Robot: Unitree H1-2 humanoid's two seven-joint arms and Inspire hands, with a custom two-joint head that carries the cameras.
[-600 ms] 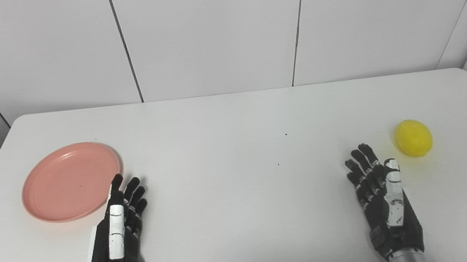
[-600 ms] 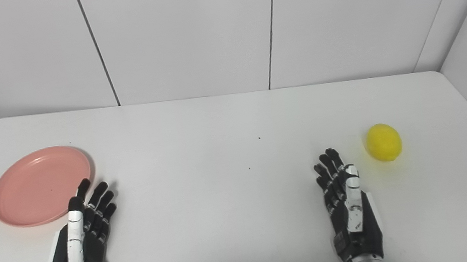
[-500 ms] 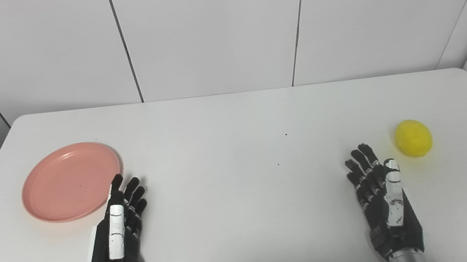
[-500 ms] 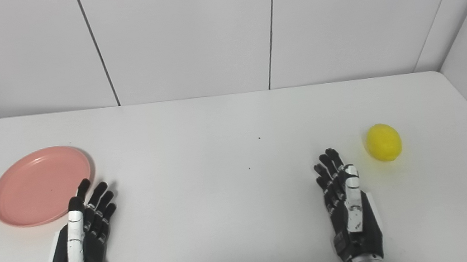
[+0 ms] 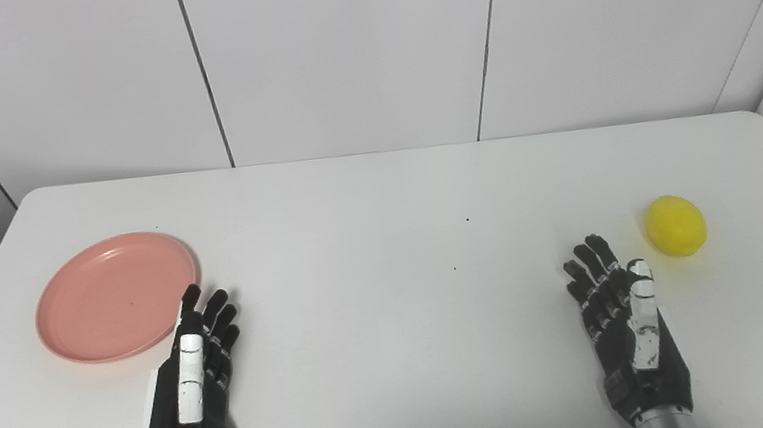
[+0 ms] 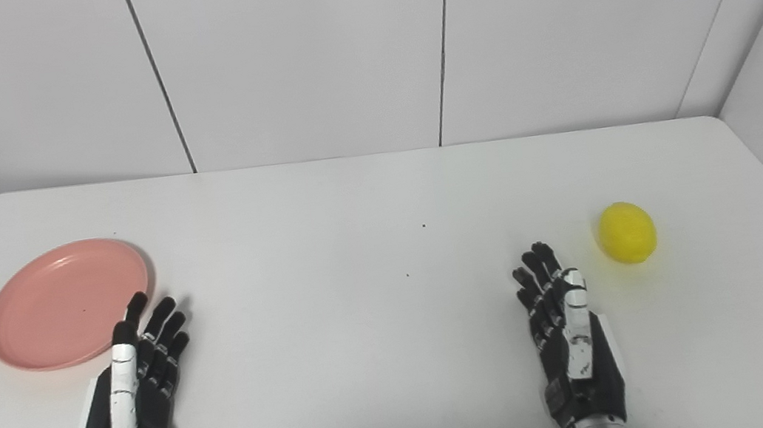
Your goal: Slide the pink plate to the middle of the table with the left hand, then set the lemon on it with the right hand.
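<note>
A pink plate (image 5: pixel 103 302) lies flat on the white table (image 5: pixel 378 192) at the left, with nothing on it. My left hand (image 5: pixel 193 378) rests open near the front edge, its fingertips just beside the plate's near right rim. A yellow lemon (image 5: pixel 676 225) sits on the table at the right. My right hand (image 5: pixel 625 325) is open too, fingers stretched forward, a short way in front and left of the lemon, apart from it.
White wall panels (image 5: pixel 343 48) stand behind the table's far edge. Two tiny dark specks (image 5: pixel 467 219) mark the tabletop near its middle.
</note>
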